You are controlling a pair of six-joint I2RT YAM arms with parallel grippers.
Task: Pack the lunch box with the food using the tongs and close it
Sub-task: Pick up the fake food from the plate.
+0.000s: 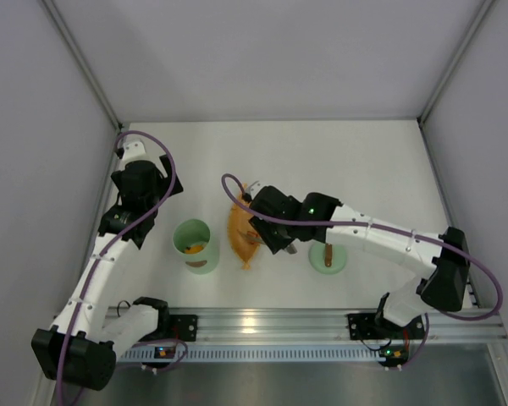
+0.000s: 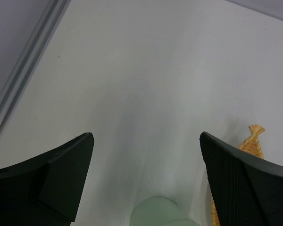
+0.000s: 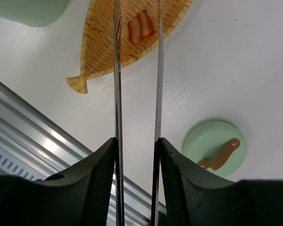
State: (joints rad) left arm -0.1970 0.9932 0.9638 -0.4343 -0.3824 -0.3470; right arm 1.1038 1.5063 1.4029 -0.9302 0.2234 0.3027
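The lunch box (image 1: 196, 245) stands open at centre left, with an orange bit of food (image 1: 195, 248) inside; its rim also shows in the left wrist view as the lunch box (image 2: 162, 212). Its lid (image 1: 328, 256) lies flat to the right, handle up, also seen as the lid (image 3: 214, 147). My right gripper (image 3: 137, 141) is shut on the tongs (image 3: 118, 94), one arm against each finger. The tong arms reach over the orange dish (image 3: 104, 47) on either side of a striped orange-brown chunk of food (image 3: 140, 27). My left gripper (image 2: 146, 136) is open and holds nothing, above the table just beyond the box.
The leaf-shaped orange dish (image 1: 241, 233) lies between box and lid. The aluminium rail (image 1: 262, 326) runs along the near edge. White walls close in the left, back and right sides. The right gripper (image 1: 267, 228) hangs over the dish's right edge.
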